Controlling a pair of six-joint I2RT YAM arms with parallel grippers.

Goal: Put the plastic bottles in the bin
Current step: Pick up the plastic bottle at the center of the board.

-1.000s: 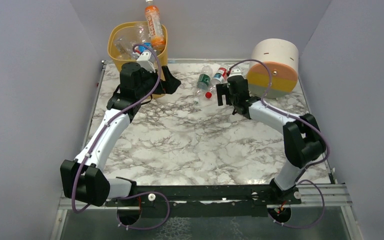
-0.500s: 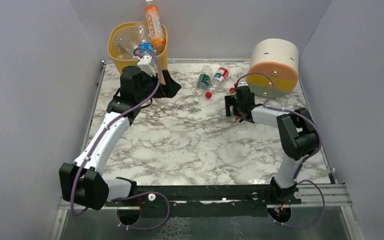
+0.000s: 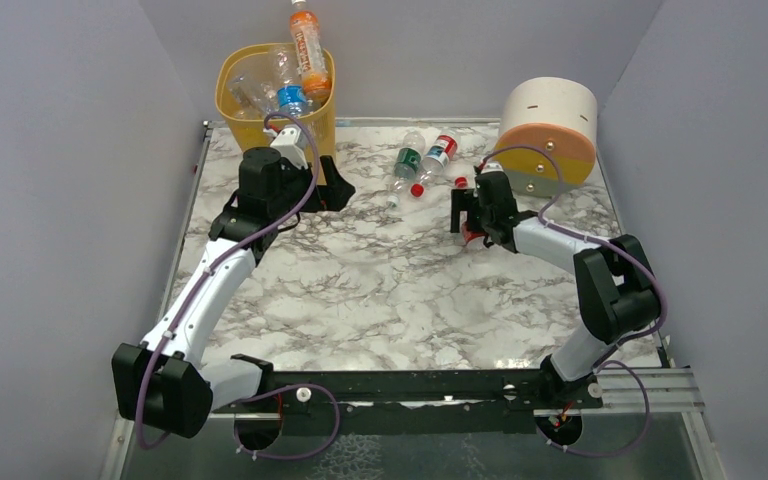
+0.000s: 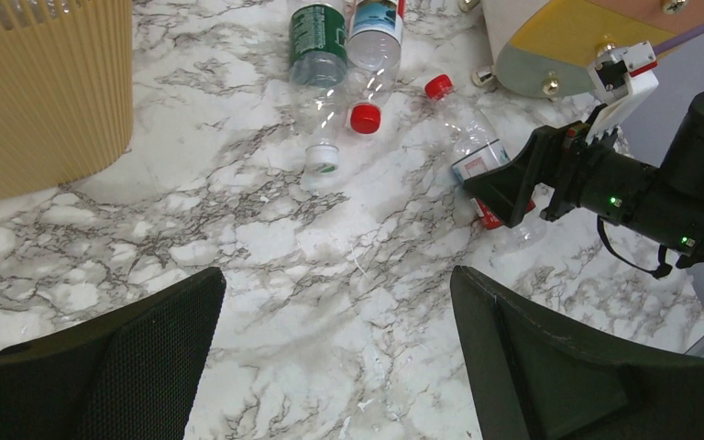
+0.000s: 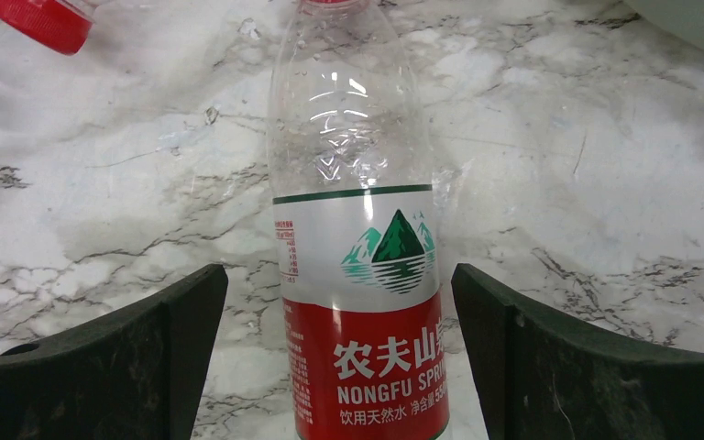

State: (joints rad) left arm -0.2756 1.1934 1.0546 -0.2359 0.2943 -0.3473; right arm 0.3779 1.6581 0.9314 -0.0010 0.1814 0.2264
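The yellow bin (image 3: 228,100) stands at the far left with several bottles in it; an orange bottle (image 3: 306,45) sticks up from it. Its ribbed wall shows in the left wrist view (image 4: 46,92). Three bottles lie on the marble table: a green-label bottle (image 3: 407,160) (image 4: 316,41), a red-capped bottle (image 3: 439,151) (image 4: 373,37), and a red-label clear bottle (image 5: 362,275) (image 4: 470,151). My right gripper (image 3: 468,215) (image 5: 337,284) is open, with its fingers either side of the red-label bottle. My left gripper (image 3: 335,182) (image 4: 335,275) is open and empty beside the bin.
A round white, orange and grey drum (image 3: 550,130) (image 4: 587,37) stands at the far right, close behind the right gripper. Grey walls close in the table on three sides. A red cap (image 5: 41,18) of a neighbouring bottle lies just beyond the right fingers.
My right gripper has moved right and nearer and now straddles the red-label bottle. My left gripper has drawn back a little from the bin towards the near side.
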